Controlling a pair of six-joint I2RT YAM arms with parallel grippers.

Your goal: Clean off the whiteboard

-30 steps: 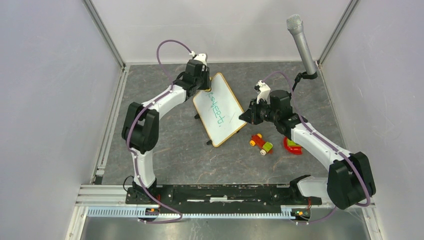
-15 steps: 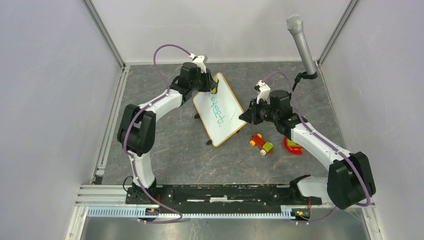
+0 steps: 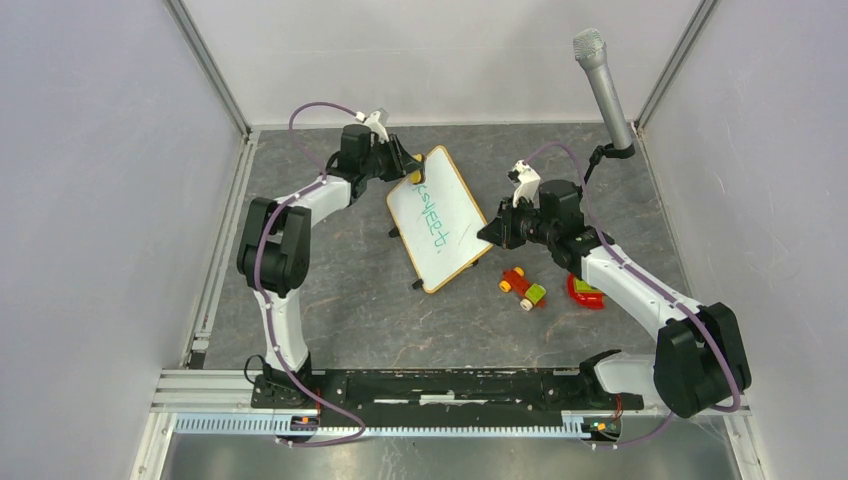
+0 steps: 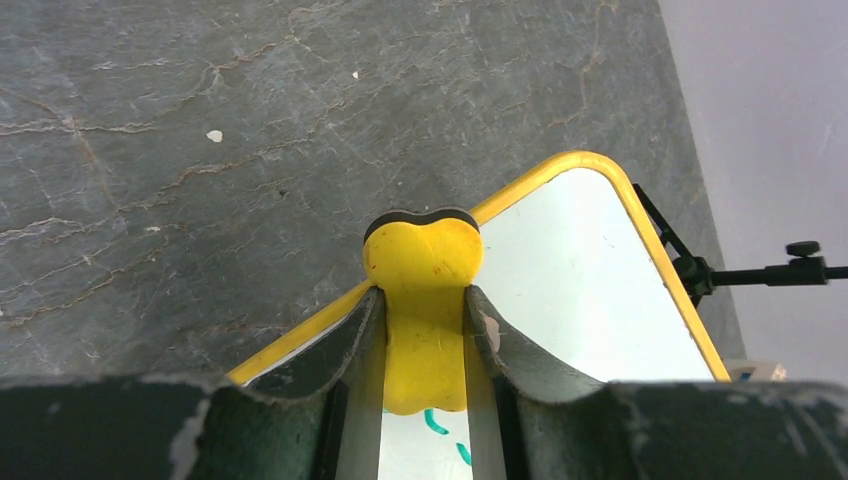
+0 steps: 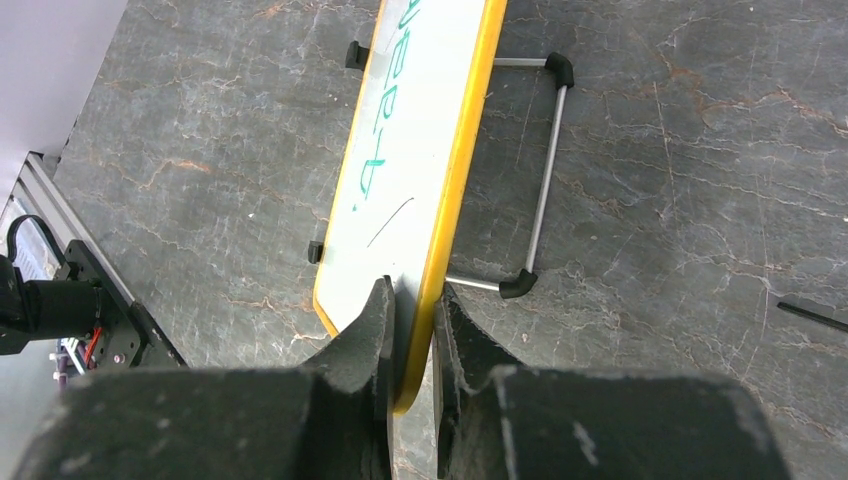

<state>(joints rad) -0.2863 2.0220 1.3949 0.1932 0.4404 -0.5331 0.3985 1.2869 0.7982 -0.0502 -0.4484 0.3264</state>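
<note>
The whiteboard [image 3: 447,225] stands tilted on black wire feet in the middle of the table, with green handwriting [image 3: 430,215] down its face. My left gripper [image 3: 410,173] is shut on a yellow eraser [image 4: 424,290] with a black underside. It holds the eraser at the board's far corner, over the frame [image 4: 610,175], and green strokes [image 4: 435,422] show just below it. My right gripper [image 3: 489,234] is shut on the board's right edge, one finger on the white face [image 5: 410,150] and one behind the frame [image 5: 462,170]. The wire feet [image 5: 541,180] show behind the board.
A grey microphone [image 3: 603,88] on a black stand rises at the back right. A small red, yellow and green toy car [image 3: 523,287] and a red curved piece [image 3: 585,293] lie right of the board. Grey walls enclose the table on three sides.
My left wrist has swung left and back, turning the eraser about the board's far corner. The right gripper and the board have not moved. The writing looks the same.
</note>
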